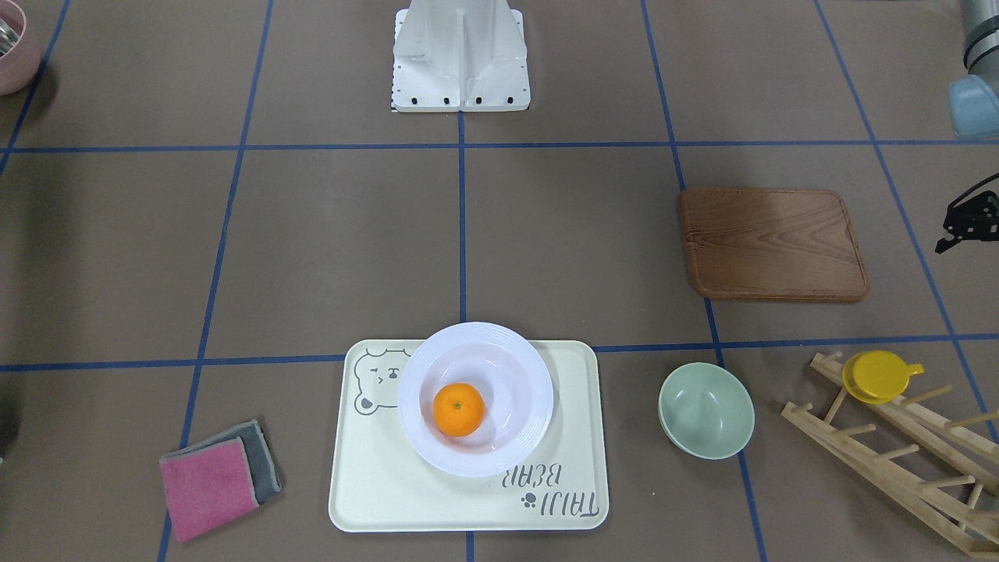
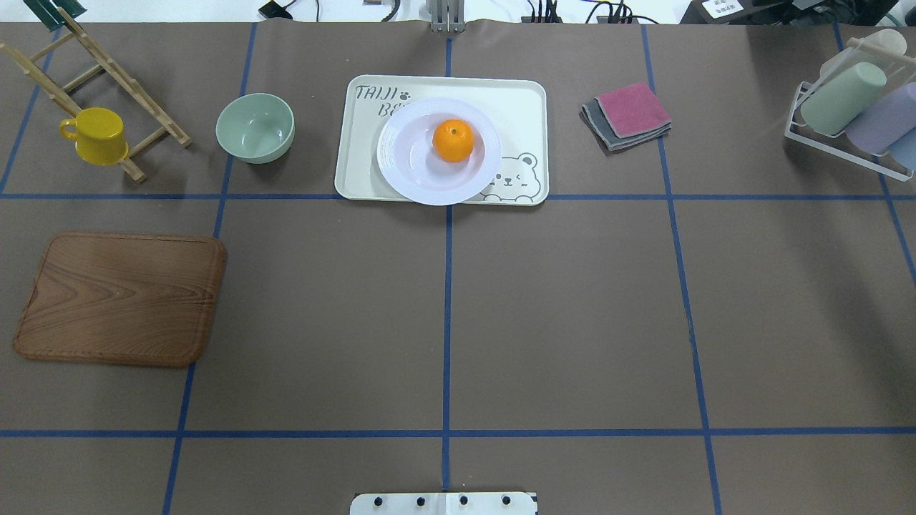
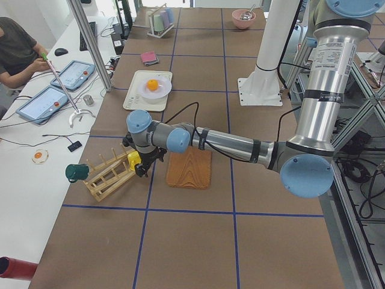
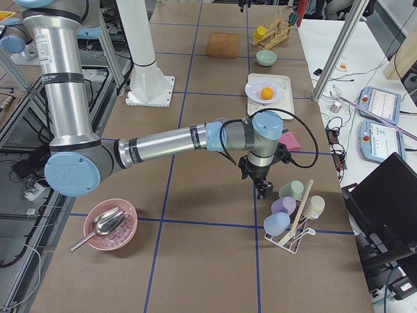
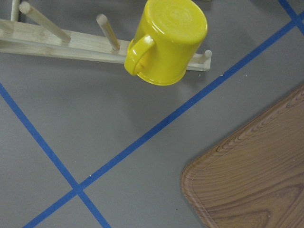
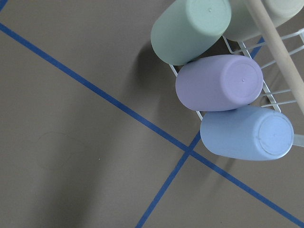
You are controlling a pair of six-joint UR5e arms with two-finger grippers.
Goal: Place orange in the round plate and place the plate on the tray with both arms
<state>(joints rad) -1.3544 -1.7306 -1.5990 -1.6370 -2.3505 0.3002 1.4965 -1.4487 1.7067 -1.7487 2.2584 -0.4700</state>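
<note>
The orange (image 1: 459, 409) (image 2: 453, 140) lies inside the round plate (image 1: 515, 367) (image 2: 408, 172). That glossy white plate rests on the tray (image 1: 390, 492) (image 2: 522, 100), its rim reaching over the tray's robot-side edge. Nothing touches them. My left gripper (image 1: 964, 226) (image 3: 143, 168) hangs far off at the table's left end, between the yellow cup and the wooden board; it is open. My right gripper (image 4: 264, 189) hovers beside the rack of pastel cups at the right end, and it is open. Neither wrist view shows fingers.
A wooden board (image 1: 773, 243), a pale-green bowl (image 1: 706, 410) and a wooden peg rack (image 1: 897, 460) with a yellow cup (image 5: 166, 40) lie on the left arm's side. Folded pink and grey cloths (image 1: 215, 480) and a wire cup rack (image 6: 270, 90) are on the right arm's side. A person (image 3: 15, 51) sits beyond the table.
</note>
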